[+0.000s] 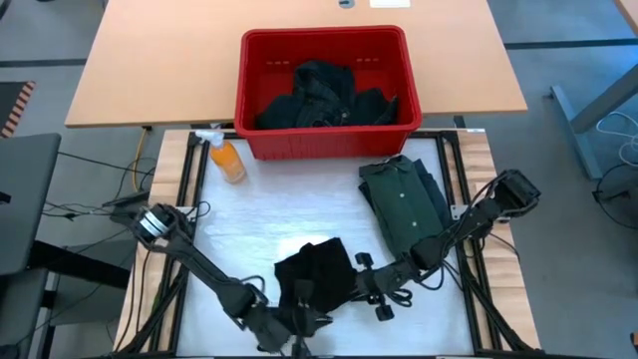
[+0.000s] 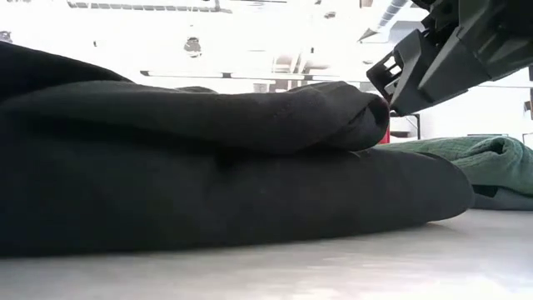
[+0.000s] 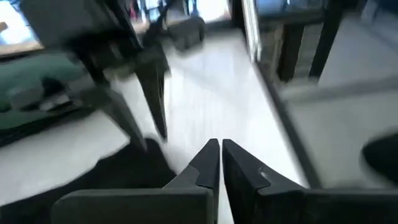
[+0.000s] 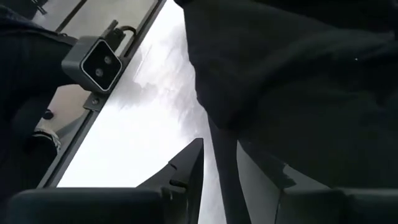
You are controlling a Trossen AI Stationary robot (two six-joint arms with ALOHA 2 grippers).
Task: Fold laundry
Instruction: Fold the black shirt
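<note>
A black garment [image 1: 314, 267] lies folded in layers on the white table top near its near edge; it fills the low view [image 2: 208, 167]. A folded green shirt [image 1: 399, 199] lies to its right, flat on the table. More dark garments [image 1: 319, 95] sit in the red basket. My right gripper [image 1: 351, 271] is open at the black garment's right edge, low over the table. My left gripper [image 1: 299, 321] is shut and holds nothing, just off the garment's near edge [image 3: 124, 177]. My right gripper [image 4: 224, 152] comes slanting down from the table's right with its fingers on either side of a dark strip of the black garment's right edge [image 4: 221, 134]. I cannot tell whether the fingers touch the cloth. The garment lies flat on the table.
The red basket [image 1: 324, 36] stands at the far side of the white top, with an orange spray bottle [image 1: 227, 160] to its left. A small camera [image 4: 93, 62] sits on the frame at the table's near edge. Bare white surface lies to the left of the black garment.
</note>
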